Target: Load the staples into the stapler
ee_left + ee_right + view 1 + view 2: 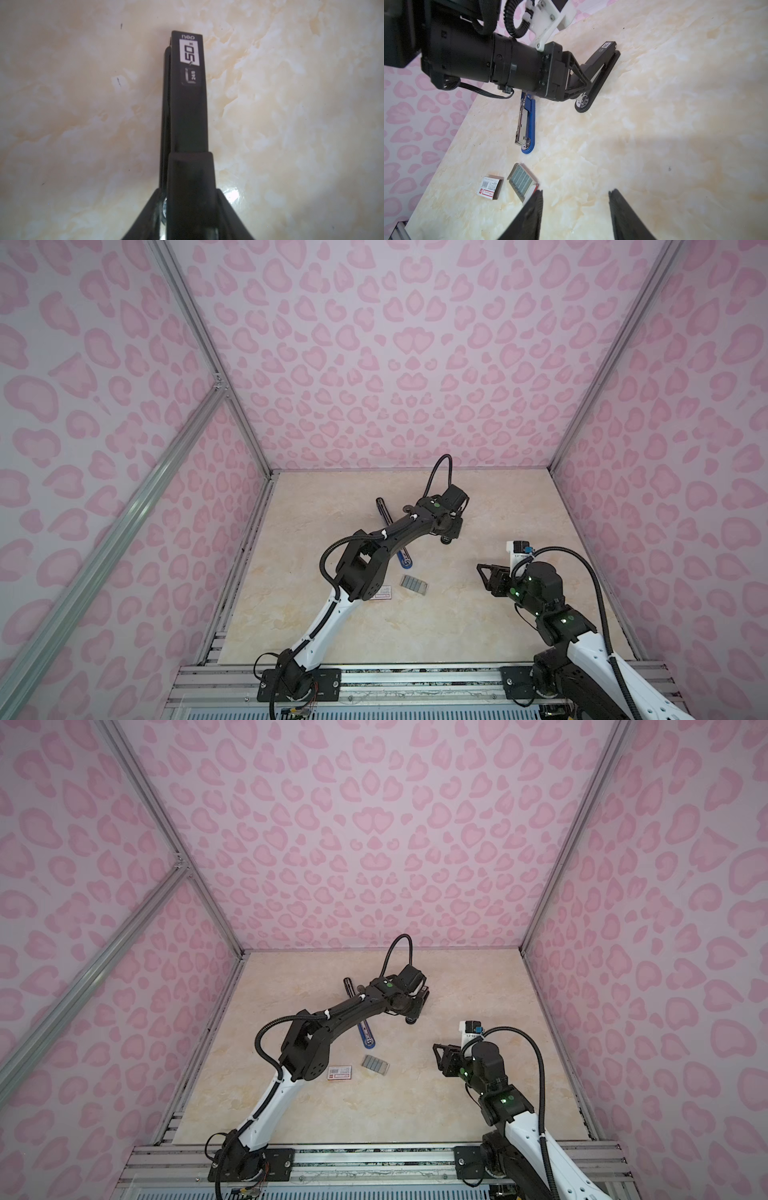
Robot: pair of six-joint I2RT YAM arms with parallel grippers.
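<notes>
The walls (374, 364) are matte panels printed with pink leopard-like blotches on a paler pink. They are held in ribbed aluminium frame bars (141, 499). The worktop (457, 635) is a glossy cream slab veined like marble, with a bright patch of glare in the left wrist view.

Farthest left of the objects lies the box sleeve (340, 1072), a flat white card rectangle with a red band and a barcode. Its small print is too fine to read. Just beside it, near the middle of the worktop, the staples (375, 1064) lie as silvery-grey ribbed strips. They are packed side by side in a shallow open card tray (513, 171). Behind them the blue stapler (365, 1033) lies opened out, a rounded blue plastic base with a bright metal magazine channel along it. The left arm crosses above it.

Further right the left hand (446, 531) straddles the black stapler (190, 104), a long, square-edged matte bar on a rounded base. The hand's black fingers (228, 224) flank the stapler's front, but whether they press on it cannot be told. The stapler's top carries a white label reading "50", a small sticker reading "24/6", and a small word that looks like "deli".

The right hand (576, 192) hangs above the worktop to the right of the tray and apart from it. Its ridged black fingers are partly open with nothing between them.
</notes>
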